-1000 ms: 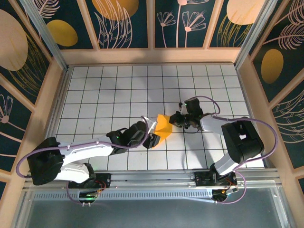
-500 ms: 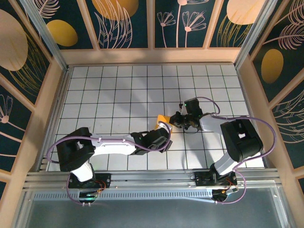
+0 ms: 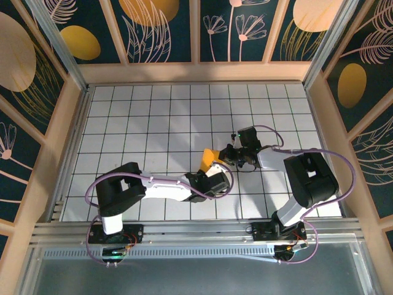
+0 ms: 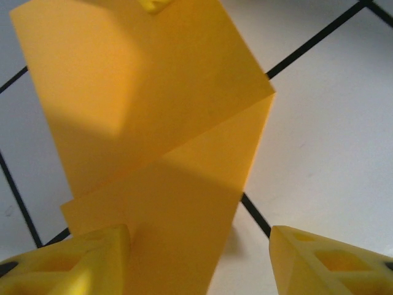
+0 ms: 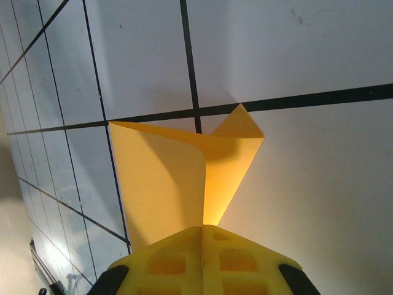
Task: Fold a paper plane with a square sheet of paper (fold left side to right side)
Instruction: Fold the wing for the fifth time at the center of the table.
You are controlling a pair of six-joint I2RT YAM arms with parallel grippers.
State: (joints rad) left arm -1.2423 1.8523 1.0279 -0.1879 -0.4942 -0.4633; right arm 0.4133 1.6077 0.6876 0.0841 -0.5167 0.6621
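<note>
The square sheet of paper (image 3: pixel 209 155) is orange-yellow and lies near the table's middle, folded over on itself and curling up. My right gripper (image 3: pixel 229 157) is shut on its right edge. In the right wrist view the paper (image 5: pixel 163 184) rises in a loose curl from the closed fingers (image 5: pixel 178 261). My left gripper (image 3: pixel 214 175) hangs over the sheet's near side and hides most of it from above. Up close in the left wrist view the gripper (image 4: pixel 196 264) is open. The folded paper (image 4: pixel 153 123) runs down between its fingers, close against the left fingertip (image 4: pixel 80 258). The right fingertip (image 4: pixel 325 261) stands apart over bare tile.
The floor is a white tiled grid (image 3: pixel 141 123) with black lines, boxed in by wooden walls (image 3: pixel 196 72). A metal rail (image 3: pixel 196 236) runs along the near edge by the arm bases. Purple cables loop beside both arms.
The left arm has swung to the right and its gripper has moved over the paper, covering most of it from above. The right gripper has stayed shut on the sheet.
</note>
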